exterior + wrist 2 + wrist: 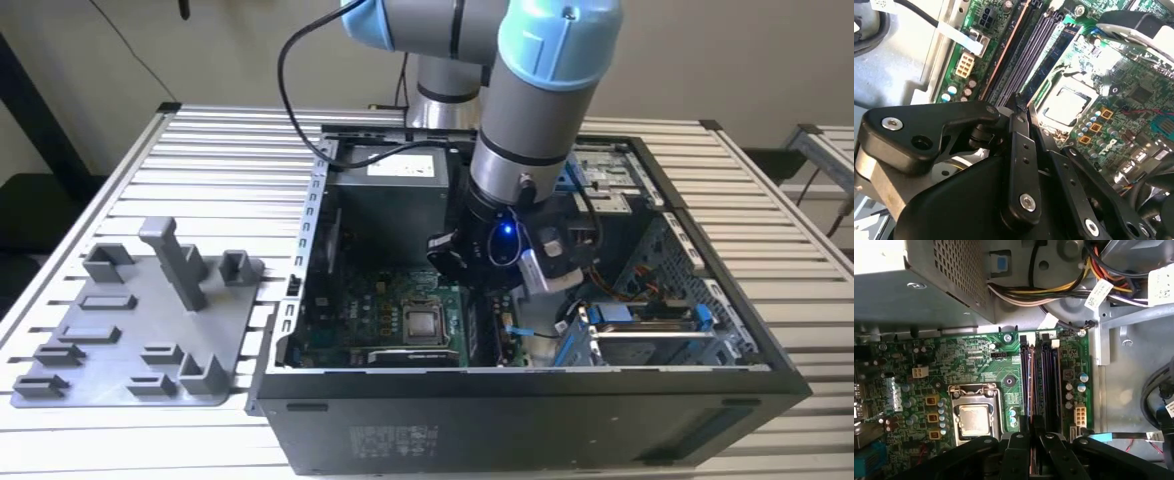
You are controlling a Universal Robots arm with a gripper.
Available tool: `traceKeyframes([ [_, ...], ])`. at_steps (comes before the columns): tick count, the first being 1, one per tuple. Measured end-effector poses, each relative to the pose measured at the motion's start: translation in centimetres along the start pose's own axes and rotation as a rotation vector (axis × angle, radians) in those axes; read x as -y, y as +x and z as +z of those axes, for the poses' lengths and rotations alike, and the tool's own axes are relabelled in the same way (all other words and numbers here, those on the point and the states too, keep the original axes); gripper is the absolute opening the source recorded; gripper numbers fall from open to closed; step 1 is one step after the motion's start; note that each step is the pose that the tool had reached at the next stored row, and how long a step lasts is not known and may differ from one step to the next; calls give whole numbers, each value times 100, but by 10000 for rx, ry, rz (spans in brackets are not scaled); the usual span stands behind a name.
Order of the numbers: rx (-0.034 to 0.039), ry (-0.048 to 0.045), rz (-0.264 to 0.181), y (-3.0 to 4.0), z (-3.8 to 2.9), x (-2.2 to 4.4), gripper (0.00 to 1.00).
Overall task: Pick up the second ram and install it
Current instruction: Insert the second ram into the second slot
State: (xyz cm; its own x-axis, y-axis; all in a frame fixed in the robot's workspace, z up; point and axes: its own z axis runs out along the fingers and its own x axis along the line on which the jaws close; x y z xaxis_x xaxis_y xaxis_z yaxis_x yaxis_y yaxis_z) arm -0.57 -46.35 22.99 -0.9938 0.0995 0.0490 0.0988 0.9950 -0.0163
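My gripper (1030, 436) hangs low inside the open computer case (534, 405), right over the memory slots (1046, 380) on the green motherboard (979, 360). Its fingers (1019, 130) stand almost together, shut on a thin dark strip seen edge-on. I take this strip to be the second ram (1029, 395). It lies in line with the second slot from the processor (974, 420). I cannot tell whether it is seated in that slot. In the exterior view the gripper (487, 300) sits just to that view's right of the processor (424, 323).
A grey power supply box (387, 190) and a bundle of cables (1054, 290) sit beyond the slots. Blue drive brackets (641, 325) fill the case at the exterior view's right. A grey holder tray (134, 330) with upright blocks lies on the slatted table beside the case.
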Motion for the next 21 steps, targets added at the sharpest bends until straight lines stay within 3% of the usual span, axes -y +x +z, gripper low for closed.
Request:
traceKeyframes([
  [7, 1, 39, 5, -17, 11, 3, 15],
  [21, 2, 50, 5, -30, 111, -20, 15],
])
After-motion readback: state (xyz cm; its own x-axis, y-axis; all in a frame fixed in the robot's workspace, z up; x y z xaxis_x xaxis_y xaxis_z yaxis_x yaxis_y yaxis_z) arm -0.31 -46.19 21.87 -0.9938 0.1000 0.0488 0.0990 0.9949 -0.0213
